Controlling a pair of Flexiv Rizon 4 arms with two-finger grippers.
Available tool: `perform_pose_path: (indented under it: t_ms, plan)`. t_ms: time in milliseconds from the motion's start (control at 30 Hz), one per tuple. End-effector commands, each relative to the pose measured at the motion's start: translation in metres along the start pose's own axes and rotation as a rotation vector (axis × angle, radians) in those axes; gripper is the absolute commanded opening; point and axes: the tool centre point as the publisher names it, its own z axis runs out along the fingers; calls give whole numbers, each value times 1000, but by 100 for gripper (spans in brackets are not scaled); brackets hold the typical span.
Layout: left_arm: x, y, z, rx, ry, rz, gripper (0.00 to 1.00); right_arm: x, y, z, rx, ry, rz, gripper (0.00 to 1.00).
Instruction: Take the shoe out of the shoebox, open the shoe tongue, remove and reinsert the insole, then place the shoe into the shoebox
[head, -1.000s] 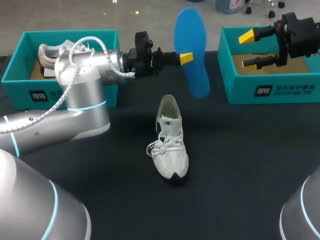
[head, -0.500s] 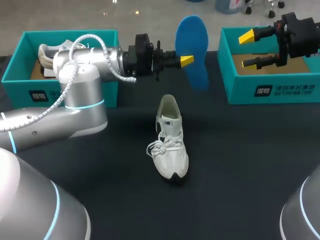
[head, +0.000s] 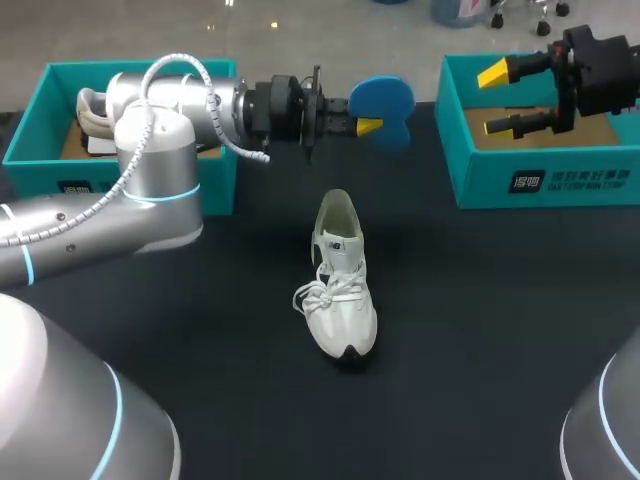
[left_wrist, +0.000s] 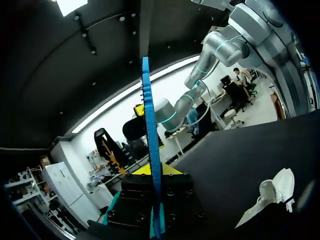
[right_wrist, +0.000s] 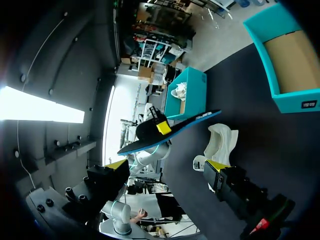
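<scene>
A white shoe (head: 340, 275) lies on the black table with its toe toward the front edge; it also shows beside my left gripper (left_wrist: 272, 196) and below the insole (right_wrist: 220, 140). My left gripper (head: 368, 124) hangs above the table behind the shoe, shut on a blue insole (head: 384, 103). The left wrist view has the insole (left_wrist: 151, 145) edge-on, clamped between that gripper (left_wrist: 155, 175). My right gripper (head: 495, 100) stands open and empty over the right teal shoebox (head: 545, 180). From the right wrist, the insole (right_wrist: 170, 131) floats ahead of the open gripper (right_wrist: 165, 165).
A second teal shoebox (head: 40, 150) at the back left holds another light shoe (head: 100, 108) and is partly hidden by my left arm. The right box (right_wrist: 295, 102) shows a bare cardboard floor. Black tabletop (head: 480, 330) stretches around the shoe.
My left wrist has turned, tipping the blue insole from facing the head camera to nearly upright, so it looks much shorter. The shoe and the right arm have kept still.
</scene>
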Motion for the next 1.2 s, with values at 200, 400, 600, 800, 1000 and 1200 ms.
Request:
perform_pose_path:
  t_ms: [200, 400, 600, 800, 1000, 1200]
  plan:
    - [-3, 2, -1, 1, 33, 80, 0, 0, 0, 1, -1, -2, 1, 100]
    - [-4, 4, 2, -99, 13, 249, 0, 0, 0, 1, -1, -2, 1, 100]
    - [-9, -2, 1, -203, -55, 605, 0, 0, 0, 1, -1, -2, 1, 100]
    - [-14, -4, -2, -167, -96, 640, 0, 0, 0, 1, -1, -2, 1, 100]
    - [-14, -4, -2, -167, -96, 640, 0, 0, 0, 1, -1, -2, 1, 100]
    - [-14, -4, -2, -167, -96, 640, 0, 0, 0, 1, -1, -2, 1, 100]
